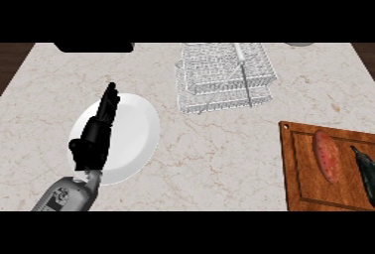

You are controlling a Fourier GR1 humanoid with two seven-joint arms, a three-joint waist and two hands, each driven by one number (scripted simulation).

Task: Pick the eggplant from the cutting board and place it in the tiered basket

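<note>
Pale marbled stone forms the counter [219,158], which fills the head view; darker wood is shown beyond its far corners. All positions below are given relative to the white plate [135,134], which lies at left of centre.

Behind the plate and slightly to its left, at the far edge of the counter, a black object [93,47] is cut off, so that its kind cannot be made out. Over the left part of the plate the left hand [95,134] is seen, borne on a grey forearm that enters from the lower edge. The fingers are held straight and close together, pointing away from the robot; nothing is held by them. Whether the plate is touched by the hand cannot be told from this view.

To the right of the plate and farther back, the wire tiered basket [223,74] is shown; its tiers overlap and are hard to separate. A pale round object [299,44] far to the right, behind the basket, is almost wholly cut off.

Far right of the plate and nearer the robot, the wooden cutting board [304,173] is cropped by the right and lower edges. On it lies a reddish sweet potato [326,156], and just to the right of it the dark eggplant [364,171], partly cut off by the right edge. The right hand is not shown.
</note>
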